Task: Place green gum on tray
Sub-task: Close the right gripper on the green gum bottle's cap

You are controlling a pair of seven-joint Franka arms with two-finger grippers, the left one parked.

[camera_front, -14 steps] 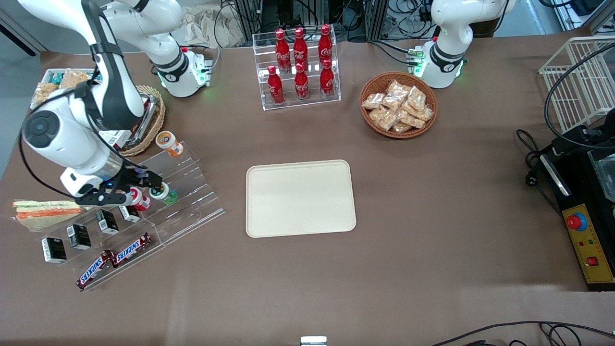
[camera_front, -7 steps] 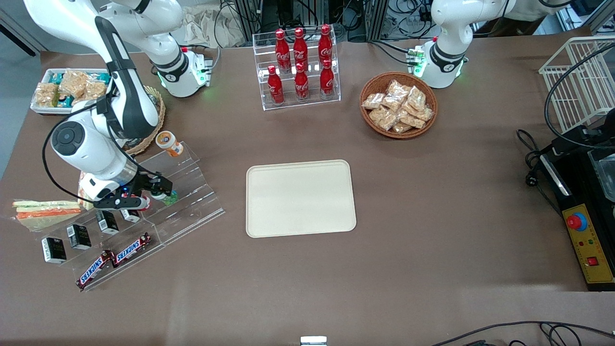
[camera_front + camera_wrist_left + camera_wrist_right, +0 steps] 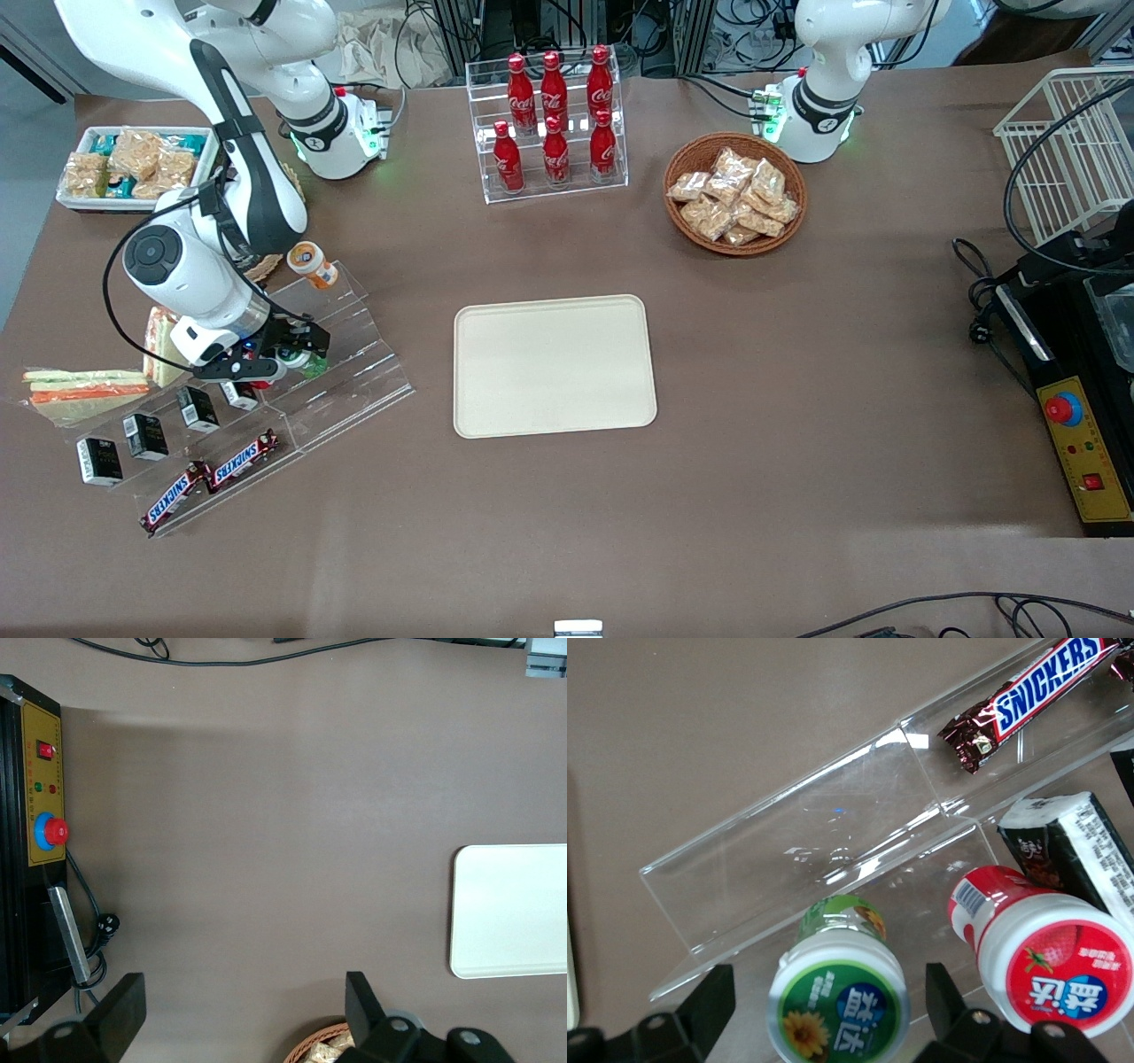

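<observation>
- One green gum (image 3: 837, 1003) bottle is seen standing on a middle step of the clear stepped display rack (image 3: 354, 354), with the gripper (image 3: 297, 347) lowered over it.
- In the right wrist view the two fingers (image 3: 700, 1005) are shown spread wide, one on each side of the white lid, with a gap at either side; nothing is gripped.
- One red gum bottle (image 3: 1045, 957) is pictured just beside the green one on the same step; one orange gum bottle (image 3: 312, 264) is seen on the top step, farther from the front camera.
- Two Snickers bars (image 3: 208, 478) are counted on the lowest step, and four dark boxed packets (image 3: 146, 434) on the step above.
- One cream tray (image 3: 554, 365) is shown bare at mid-table, well apart from the rack.
- Six cola bottles (image 3: 555, 115) in a clear stand and one wicker basket (image 3: 735, 193) of snack packets are recorded by the front view.
- Lid labels are legible in the right wrist view alone.
</observation>
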